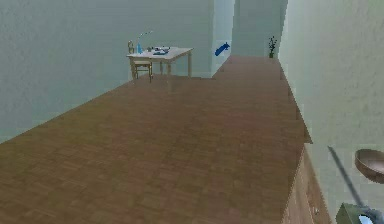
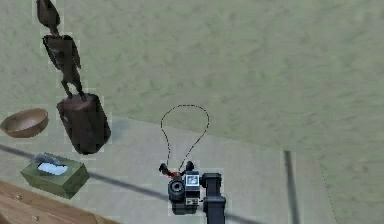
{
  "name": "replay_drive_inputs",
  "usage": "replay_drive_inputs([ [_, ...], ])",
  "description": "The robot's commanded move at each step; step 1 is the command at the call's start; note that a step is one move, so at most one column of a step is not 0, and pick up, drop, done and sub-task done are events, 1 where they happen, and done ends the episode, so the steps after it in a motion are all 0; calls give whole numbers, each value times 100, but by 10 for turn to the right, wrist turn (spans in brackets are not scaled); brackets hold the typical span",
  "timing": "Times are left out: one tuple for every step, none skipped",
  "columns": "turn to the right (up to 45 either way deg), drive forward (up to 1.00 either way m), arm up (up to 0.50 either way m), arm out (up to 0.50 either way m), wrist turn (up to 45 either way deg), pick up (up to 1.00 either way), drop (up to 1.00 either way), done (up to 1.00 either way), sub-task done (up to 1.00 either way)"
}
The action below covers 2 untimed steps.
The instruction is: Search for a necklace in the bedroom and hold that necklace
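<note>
Dark boxy gripper (image 2: 178, 172) low over pale smooth tabletop (image 2: 260, 165); finger spread and any hold: cannot tell. Necklace (image 2: 163, 132), thin dark cord loop, stands up at fingers, its top seen against the wall. Green tissue box (image 2: 54, 174), white sheet on top. Dark carved statue (image 2: 78, 110) on cylinder base. Round wooden bowl (image 2: 24, 123). Far: plank floor (image 1: 170, 140), small table (image 1: 165, 58).

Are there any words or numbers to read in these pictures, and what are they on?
None can be read.
The white squares on the arm carry black marks, not letters.
The green box shows no print.
The blue patch far off is too small to read.
</note>
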Motion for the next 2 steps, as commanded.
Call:
replay_drive_inputs([
  [0,0,10,0,0,0,0,0,0],
  [0,0,0,0,0,0,0,100,0],
])
